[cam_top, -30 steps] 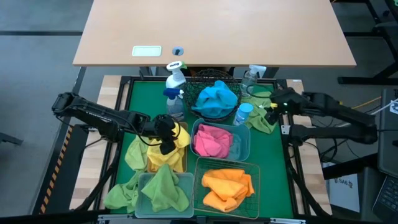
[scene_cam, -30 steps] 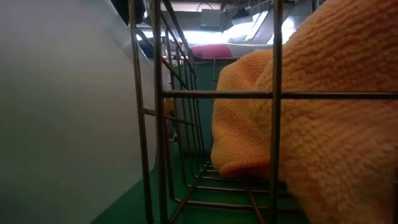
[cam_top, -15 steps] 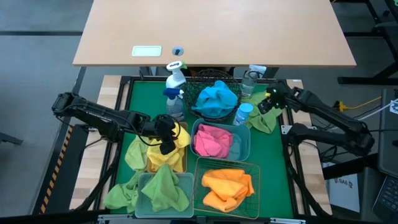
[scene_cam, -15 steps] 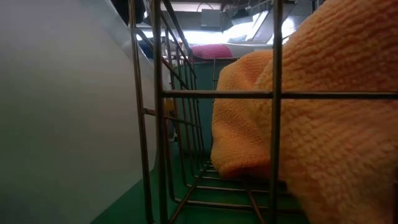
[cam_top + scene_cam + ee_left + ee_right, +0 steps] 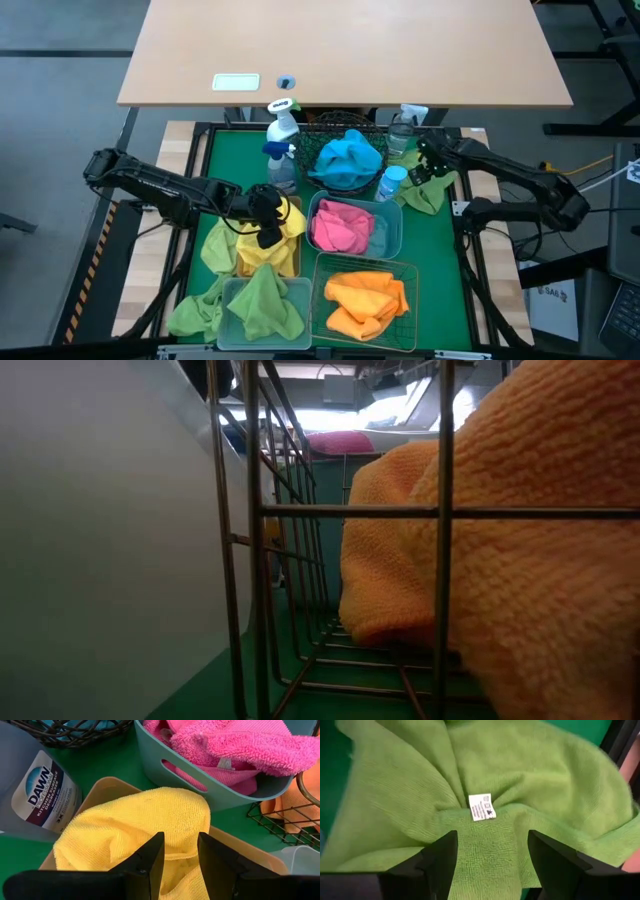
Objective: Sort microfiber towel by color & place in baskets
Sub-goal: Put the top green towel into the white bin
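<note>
Right gripper (image 5: 489,852): fingers spread above a loose green towel (image 5: 485,775) at the high view's upper right, positioned to pinch its bunched centre. Left gripper (image 5: 178,852) parted, empty, over yellow towel (image 5: 145,822) in amber bin (image 5: 107,787).

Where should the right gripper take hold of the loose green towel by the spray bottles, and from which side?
Grip the raised fold beside the white label of the green towel, coming straight down from above. The right gripper is open just over it, and the cloth bunches into a ridge there, so the fingers can probably pinch it.
</note>
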You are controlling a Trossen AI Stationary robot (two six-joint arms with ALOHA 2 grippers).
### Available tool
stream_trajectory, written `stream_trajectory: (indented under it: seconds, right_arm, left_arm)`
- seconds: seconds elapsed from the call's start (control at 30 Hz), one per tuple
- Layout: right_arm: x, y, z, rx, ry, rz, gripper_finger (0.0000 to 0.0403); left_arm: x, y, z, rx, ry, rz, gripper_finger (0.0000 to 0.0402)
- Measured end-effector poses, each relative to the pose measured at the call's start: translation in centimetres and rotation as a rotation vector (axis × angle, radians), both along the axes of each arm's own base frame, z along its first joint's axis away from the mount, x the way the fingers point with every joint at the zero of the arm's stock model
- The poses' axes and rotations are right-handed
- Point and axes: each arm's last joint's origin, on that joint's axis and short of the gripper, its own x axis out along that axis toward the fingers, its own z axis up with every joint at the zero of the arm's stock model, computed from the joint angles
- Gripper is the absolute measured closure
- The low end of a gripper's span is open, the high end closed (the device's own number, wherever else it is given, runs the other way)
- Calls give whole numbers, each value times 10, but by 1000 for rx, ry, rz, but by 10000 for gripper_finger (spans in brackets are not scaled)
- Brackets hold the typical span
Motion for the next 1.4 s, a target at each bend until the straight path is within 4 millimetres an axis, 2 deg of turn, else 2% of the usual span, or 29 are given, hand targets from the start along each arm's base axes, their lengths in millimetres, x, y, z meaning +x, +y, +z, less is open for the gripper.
stream_trajectory:
  seconds: [0.37,0.57,0.7,0.9,0.97,1.07,1.17,1.27,1.4]
  right_arm:
    - [10,-10,-29,122,120,-22,162]
    - [12,-12,-35,148,147,-22,176]
    - [12,-11,-35,150,147,-21,232]
    - [12,-11,-35,172,131,-9,375]
    - [12,-10,-35,186,128,21,391]
    - [10,-7,-29,228,137,36,378]
    - [7,-3,-15,247,150,40,386]
    - [4,-1,5,221,145,43,397]
    - [-2,4,40,158,97,43,391]
  left_arm:
    - [0,0,0,-1,0,0,290]
    - [0,0,0,-2,0,2,290]
    - [0,0,0,-2,0,3,290]
    - [0,0,0,-2,0,2,290]
    - [0,0,0,-2,0,2,290]
    - [0,0,0,-2,0,2,290]
    - [0,0,0,-1,0,2,290]
    - [0,0,0,-2,0,1,290]
    - [0,0,0,-2,0,1,290]
